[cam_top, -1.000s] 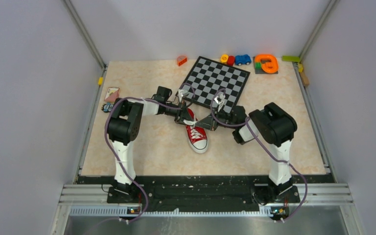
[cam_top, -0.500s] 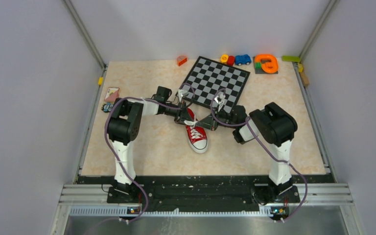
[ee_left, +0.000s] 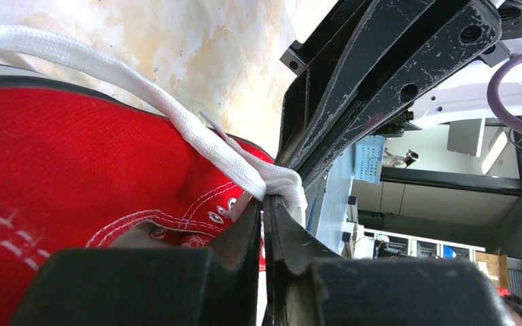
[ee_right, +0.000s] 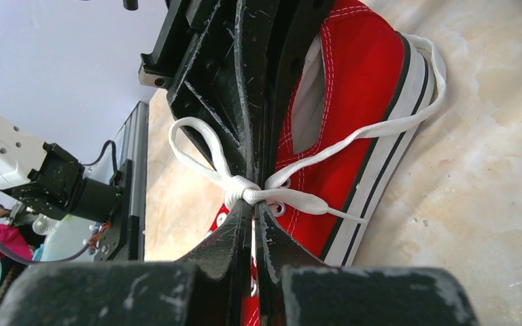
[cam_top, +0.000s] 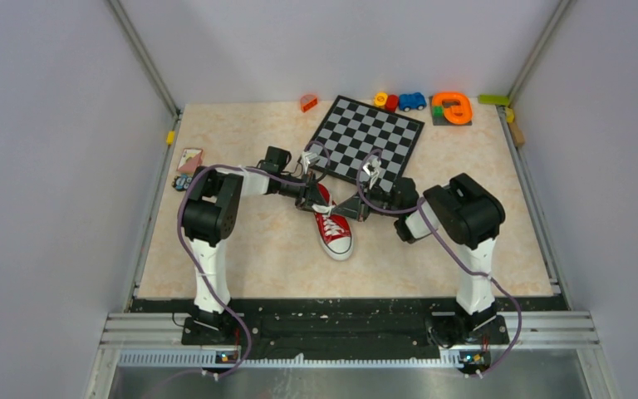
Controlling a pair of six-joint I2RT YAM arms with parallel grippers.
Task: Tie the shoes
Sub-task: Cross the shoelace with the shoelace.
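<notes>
Two robot arms rise from the near edge of a pale marbled bench point(cam_top: 257, 249) and bend inward to meet over a single red sneaker point(cam_top: 336, 233). The sneaker lies about mid-bench, white toe cap toward the near edge and heel toward the far edge. Both claws hang tip to tip above the shoe's opening, almost touching each other. The right claw point(ee_right: 253, 205) has its jaws pressed together on the white laces point(ee_right: 353, 136), pinching the spot where the strands cross into a small knot point(ee_right: 245, 193). One loop point(ee_right: 192, 136) stands free beside the knot, and a long strand curves along the white sole edge. The left claw point(ee_left: 266, 200) shows only a thin slit between its jaws, with lace bunched at the tips; whether it truly grips cannot be told. The step in hand looks like drawing up the knot or bow. To do it well, each claw would want a firm pinch right at its tips. Then would come an even, level pull out to either side, gentle enough that the unheld shoe does not slide and the loop does not slip through. Beyond the shoe lies a tilted chessboard point(cam_top: 370, 137), and small toys point(cam_top: 412, 101) line the far edge.
</notes>
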